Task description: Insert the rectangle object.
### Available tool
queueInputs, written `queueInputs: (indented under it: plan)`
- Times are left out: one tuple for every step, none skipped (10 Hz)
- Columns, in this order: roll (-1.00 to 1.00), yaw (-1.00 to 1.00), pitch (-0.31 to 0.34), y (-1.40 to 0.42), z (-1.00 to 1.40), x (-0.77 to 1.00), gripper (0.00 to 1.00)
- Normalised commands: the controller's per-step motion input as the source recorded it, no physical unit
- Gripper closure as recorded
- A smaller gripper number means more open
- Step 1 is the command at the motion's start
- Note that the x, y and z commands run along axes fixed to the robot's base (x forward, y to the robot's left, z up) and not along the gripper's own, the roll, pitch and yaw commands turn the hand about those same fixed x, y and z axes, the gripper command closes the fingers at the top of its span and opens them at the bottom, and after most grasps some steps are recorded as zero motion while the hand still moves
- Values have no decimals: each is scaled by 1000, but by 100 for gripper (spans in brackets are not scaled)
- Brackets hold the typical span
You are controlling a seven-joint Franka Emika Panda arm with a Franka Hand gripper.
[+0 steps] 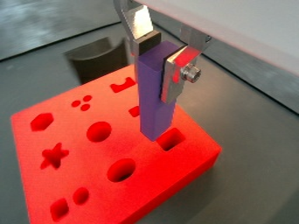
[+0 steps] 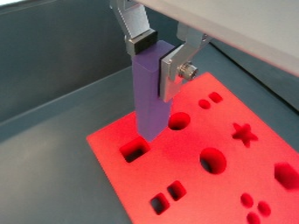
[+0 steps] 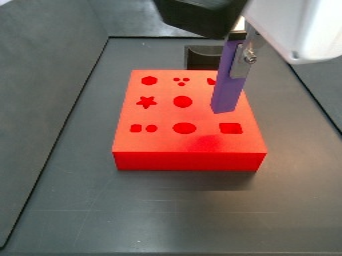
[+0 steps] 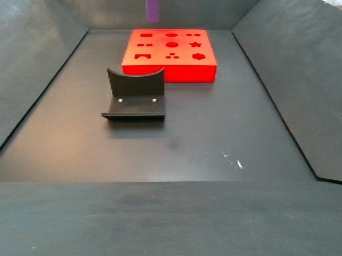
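The fingers [image 1: 142, 26], flat silver plates with dark pads, are pinched on the upper end of the rectangle object [image 1: 156, 92], one plate on each broad face, and the gripper [image 1: 163, 54] hangs above the red block [image 1: 70, 188]. The same grip shows in both wrist views, the gripper [image 2: 162, 54] holding the bar [image 2: 151, 96] upright, or very nearly so.

Progress: the bar is grasped, lifted and carried over the block; insertion is not yet done. In a side view the bar [image 3: 230, 82] stands clear above the block's top face, over the side of the block toward the surface's right edge. Its lower end appears to hover near a square-cornered opening [image 1: 172, 139] close to a block corner, but whether it is truly lined up over that opening cannot be told from these angles. What is left, as judged: final alignment, lowering into the hole, release.

Materials and shapes: the bar is lavender-purple, slim, with smooth plain sides and crisp edges; it looks rigid. The red block [image 3: 187, 125] is a thick matte slab with sharp edges, its top cut with shaped holes: circles, a star, a hexagon, rectangles and small dot groups. A dark grey curved holder [image 4: 134, 97] sits on the surface, apart from the block [image 4: 170, 55], toward the far edge in that side view. The surface [image 4: 201, 150] is dark grey, dull, faintly scuffed, with raised walls along its edges.
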Motion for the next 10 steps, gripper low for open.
queueInputs:
  plan:
    - [-240, -880, 0, -3, 26, 126, 100]
    - [-230, -874, 0, 0, 0, 174, 100]
    - [-249, -843, 0, 0, 0, 249, 100]
    - [-260, -746, 0, 0, -6, 383, 100]
    - [-184, -520, 0, 49, -106, 406, 100]
    - [-34, -103, 17, 14, -106, 191, 100]
    - [49, 0, 0, 0, -200, -51, 100]
    - [124, 106, 50, 0, -314, -80, 100]
    - [276, 31, 157, 17, -331, -234, 100]
    - [207, 0, 157, 0, -340, -71, 100]
